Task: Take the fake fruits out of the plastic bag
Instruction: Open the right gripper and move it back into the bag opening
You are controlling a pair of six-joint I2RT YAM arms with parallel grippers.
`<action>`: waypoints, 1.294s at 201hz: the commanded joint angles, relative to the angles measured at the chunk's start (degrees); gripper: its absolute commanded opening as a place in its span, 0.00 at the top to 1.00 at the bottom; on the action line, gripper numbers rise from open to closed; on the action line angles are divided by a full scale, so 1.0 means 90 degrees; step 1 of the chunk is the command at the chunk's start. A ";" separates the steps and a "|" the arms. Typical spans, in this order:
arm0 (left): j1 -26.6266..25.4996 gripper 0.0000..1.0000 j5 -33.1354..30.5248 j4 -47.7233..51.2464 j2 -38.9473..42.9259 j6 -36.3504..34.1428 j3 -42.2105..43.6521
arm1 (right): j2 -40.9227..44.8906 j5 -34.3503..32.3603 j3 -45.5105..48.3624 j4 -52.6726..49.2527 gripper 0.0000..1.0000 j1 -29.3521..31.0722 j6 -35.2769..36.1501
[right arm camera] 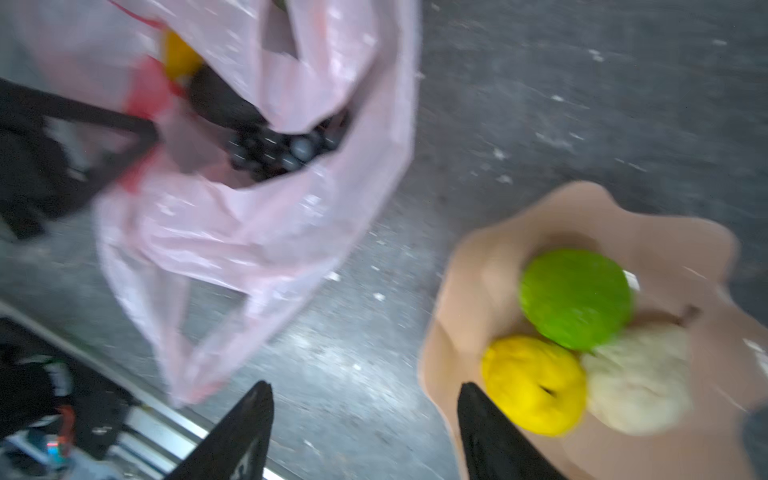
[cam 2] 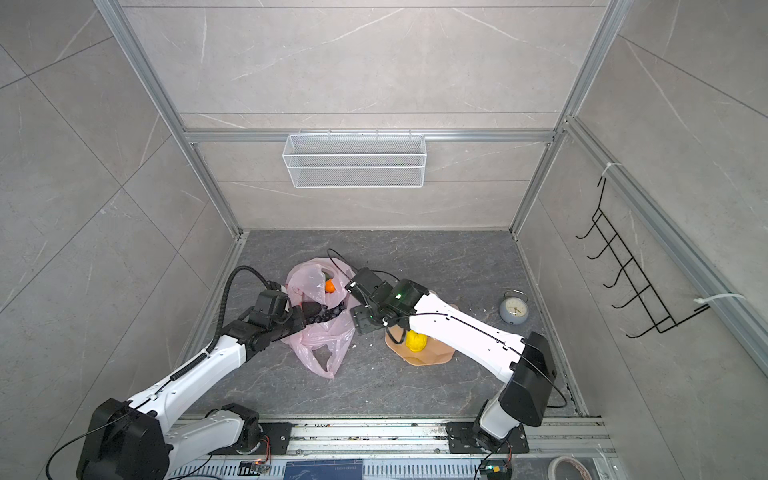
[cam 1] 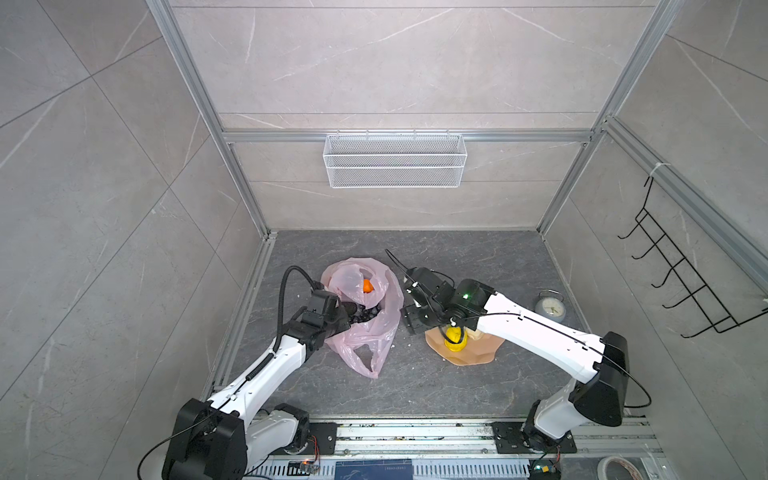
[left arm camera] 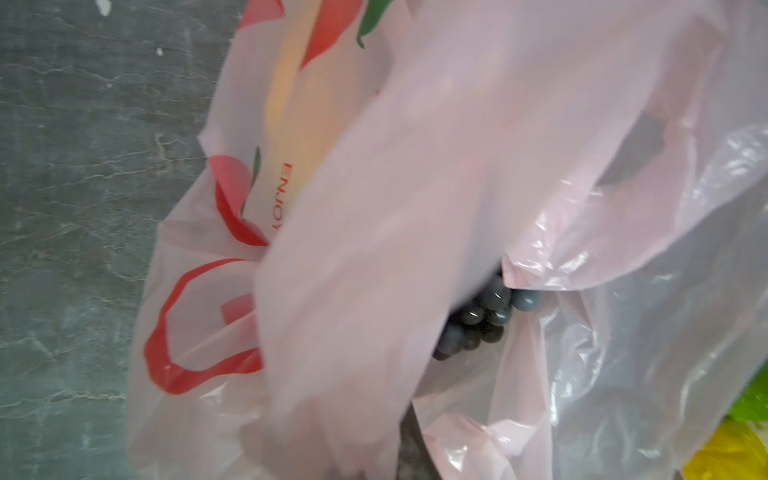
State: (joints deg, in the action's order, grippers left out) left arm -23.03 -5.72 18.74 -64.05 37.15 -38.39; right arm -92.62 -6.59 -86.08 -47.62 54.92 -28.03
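Plastic bag (cam 1: 374, 336) pinched by left pincer (right arm camera: 151, 133), grapes (right arm camera: 282, 151) inside — right pincer (right arm camera: 363, 386) open, empty

fruit and fittings, counted

one thin translucent pale-pink plastic bag (cam 1: 374, 332). at least seven plastic fruits can be made out: one round orange fruit (cam 1: 367, 286), one dark purple-black grape bunch (left arm camera: 478, 320), one round green fruit (right arm camera: 575, 297), one yellow lemon (right arm camera: 532, 382), one beige piece (right arm camera: 640, 382), one dark oval fruit, one long yellow fruit. one peach scalloped plate (right arm camera: 623, 232). one grey round alarm clock (cam 1: 550, 306). one white wire mesh basket (cam 1: 395, 162). one black wire hook rack (cam 1: 681, 270). two white-and-black robot arms: left arm (cam 1: 270, 365), right arm (cam 1: 540, 332).
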 commanded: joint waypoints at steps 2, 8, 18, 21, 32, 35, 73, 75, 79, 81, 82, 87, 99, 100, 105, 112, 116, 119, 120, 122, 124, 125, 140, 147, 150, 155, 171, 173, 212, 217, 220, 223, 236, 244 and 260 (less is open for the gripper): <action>-0.0098 0.97 -0.0309 0.0419 0.0557 0.0231 0.0167 | -0.0704 0.0931 -0.0179 0.1805 0.31 0.0170 -0.0372; -0.0089 0.97 -0.0414 0.0426 0.0729 0.0362 0.0337 | -0.0918 0.0966 -0.0316 0.1941 0.31 0.0212 -0.0379; -0.0080 0.97 -0.0561 0.0496 0.0982 0.0513 0.0560 | -0.1313 0.1100 -0.0538 0.2119 0.33 0.0248 -0.0410; -0.0081 0.98 -0.0586 0.0515 0.1046 0.0556 0.0617 | -0.1433 0.1138 -0.0592 0.2181 0.34 0.0256 -0.0416; -0.0069 0.97 -0.0665 0.0625 0.1195 0.0711 0.0741 | -0.1823 0.1163 -0.0797 0.2297 0.36 0.0293 -0.0439; -0.0060 0.97 -0.0668 0.0642 0.1216 0.0744 0.0761 | -0.1918 0.1156 -0.0842 0.2309 0.37 0.0303 -0.0445; -0.0003 0.97 -0.0573 0.0595 0.1298 0.1132 0.1125 | -0.2783 0.1094 -0.0998 0.2592 0.44 0.0428 -0.0450; 0.0011 0.97 -0.0575 0.0584 0.1304 0.1140 0.1142 | -0.2809 0.1077 -0.0986 0.2602 0.44 0.0445 -0.0450; 0.0031 0.97 -0.0574 0.0559 0.1320 0.1146 0.1177 | -0.2858 0.1036 -0.0963 0.2619 0.44 0.0458 -0.0450; 0.0042 0.97 -0.0575 0.0550 0.1320 0.1151 0.1191 | -0.2874 0.1008 -0.0943 0.2630 0.44 0.0471 -0.0450; 0.0050 0.97 -0.0576 0.0547 0.1328 0.1153 0.1195 | -0.2883 0.1002 -0.0933 0.2632 0.44 0.0481 -0.0450; 0.0095 0.96 -0.0566 0.0520 0.1333 0.1156 0.1226 | -0.2924 0.0951 -0.0884 0.2643 0.45 0.0505 -0.0455; 0.0236 0.96 -0.0527 0.0481 0.1314 0.1145 0.1264 | -0.2971 0.0892 -0.0695 0.2664 0.46 0.0565 -0.0521; 0.0254 0.96 -0.0517 0.0484 0.1315 0.1141 0.1261 | -0.2971 0.0895 -0.0672 0.2673 0.46 0.0571 -0.0525; 0.0339 0.96 -0.0478 0.0477 0.1294 0.1120 0.1249 | -0.2962 0.0898 -0.0545 0.2728 0.46 0.0579 -0.0551; 0.0463 0.95 -0.0387 0.0429 0.1287 0.1078 0.1248 | -0.2943 0.0887 -0.0369 0.2809 0.46 0.0620 -0.0583; 0.0554 0.95 -0.0324 0.0404 0.1276 0.1048 0.1243 | -0.2932 0.0873 -0.0288 0.2841 0.46 0.0635 -0.0600; 0.0616 0.95 -0.0276 0.0371 0.1267 0.1031 0.1239 | -0.2923 0.0863 -0.0232 0.2857 0.46 0.0650 -0.0615; 0.0630 0.94 -0.0255 0.0360 0.1262 0.1025 0.1239 | -0.2923 0.0856 -0.0212 0.2863 0.46 0.0653 -0.0615; 0.0670 0.94 -0.0227 0.0354 0.1251 0.1011 0.1234 | -0.2922 0.0849 -0.0177 0.2867 0.46 0.0660 -0.0623; 0.0705 0.94 -0.0201 0.0346 0.1249 0.0998 0.1235 | -0.2922 0.0849 -0.0136 0.2873 0.46 0.0664 -0.0635; 0.0714 0.94 -0.0188 0.0338 0.1248 0.0984 0.1227 | -0.2922 0.0844 -0.0120 0.2881 0.46 0.0665 -0.0635; 0.0927 0.93 -0.0052 0.0240 0.1183 0.0895 0.1166 | -0.2951 0.0856 0.0118 0.2950 0.47 0.0677 -0.0691; 0.1001 0.93 -0.0018 0.0209 0.1134 0.0849 0.1119 | -0.2960 0.0854 0.0193 0.2988 0.48 0.0677 -0.0703; 0.1017 0.93 -0.0006 0.0205 0.1116 0.0832 0.1095 | -0.2961 0.0863 0.0218 0.2989 0.48 0.0681 -0.0704; 0.1053 0.93 -0.0005 0.0194 0.1087 0.0818 0.1062 | -0.2952 0.0864 0.0241 0.2994 0.48 0.0677 -0.0714; 0.1122 0.92 0.0039 0.0120 0.0969 0.0768 0.0978 | -0.2844 0.0884 0.0265 0.2965 0.49 0.0676 -0.0680; 0.1123 0.92 0.0047 0.0111 0.0949 0.0766 0.0971 | -0.2817 0.0887 0.0262 0.2964 0.49 0.0676 -0.0669; 0.1191 0.78 0.0156 -0.0017 0.0755 0.0702 0.0861 | -0.2264 0.0818 0.0017 0.2907 0.46 0.0676 -0.0247; 0.1201 0.77 0.0142 -0.0022 0.0757 0.0687 0.0850 | -0.2202 0.0826 -0.0004 0.2943 0.45 0.0676 -0.0142; 0.1206 0.76 0.0133 -0.0022 0.0766 0.0687 0.0839 | -0.2165 0.0827 -0.0017 0.2971 0.44 0.0678 -0.0065; 0.1210 0.75 0.0107 -0.0030 0.0777 0.0677 0.0825 | -0.2145 0.0822 -0.0031 0.2991 0.43 0.0676 0.0015; 0.1235 0.74 -0.0025 0.0004 0.0817 0.0652 0.0786 | -0.2145 0.0728 -0.0230 0.2997 0.41 0.0685 0.0344; 0.1258 0.74 -0.0089 -0.0002 0.0837 0.0622 0.0772 | -0.2224 0.0730 -0.0455 0.2913 0.41 0.0677 0.0589; 0.1331 0.74 -0.0180 -0.0012 0.0821 0.0590 0.0697 | -0.2450 0.0747 -0.0946 0.2751 0.39 0.0667 0.1057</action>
State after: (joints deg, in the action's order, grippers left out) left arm -12.03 -5.72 20.10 -57.17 44.29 -29.32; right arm -114.56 1.21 -88.44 -22.09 61.06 -26.61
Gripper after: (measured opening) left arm 0.258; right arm 0.596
